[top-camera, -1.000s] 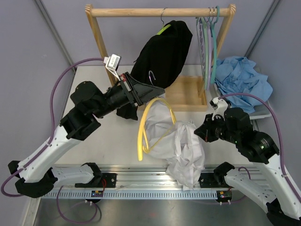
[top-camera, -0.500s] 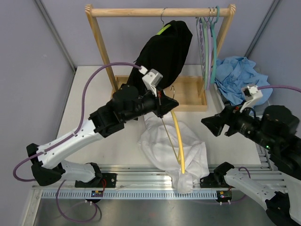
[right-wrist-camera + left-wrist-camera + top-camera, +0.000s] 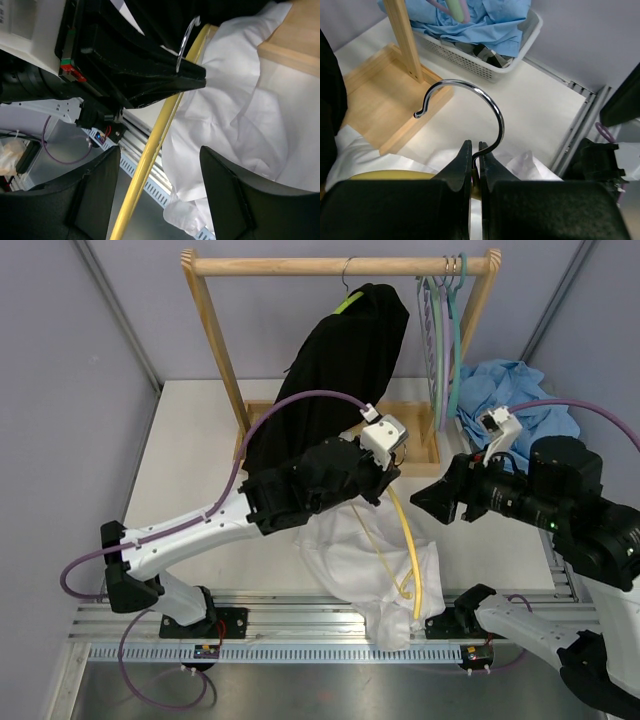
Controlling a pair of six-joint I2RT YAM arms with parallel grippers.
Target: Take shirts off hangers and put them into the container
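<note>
**Passing the bare hanger from the left gripper to the right.** The left gripper (image 3: 475, 152) is shown pressed together on the stem of a metal hook (image 3: 496, 107), which stands upright above the fingertips. From that hook the yellow hanger (image 3: 408, 545) slopes down towards the near edge of the tabletop (image 3: 190, 460), across the white shirt (image 3: 350, 555). The shirt is heaped there, with part of it spilling over that edge. The hanger's lower end is clear of the fabric.

The right gripper (image 3: 159, 150) is held with its fingers spread and nothing between them. It is raised just to the right of the hanger and faces the shirt.

The container (image 3: 485, 67) is placed at the right edge of the tabletop, beyond the wooden rack (image 3: 340, 265), and is largely filled by a light blue garment (image 3: 485, 25). The black shirt (image 3: 340, 370) is seen draped on a lime green hanger (image 3: 347, 305) on the rack's rail.

The step in hand is judged to be the passing of the bare hanger to the right gripper. For the next move, the hanger would need to be pinched by the right gripper and released by the left. The shirt could then be carried to the container.
</note>
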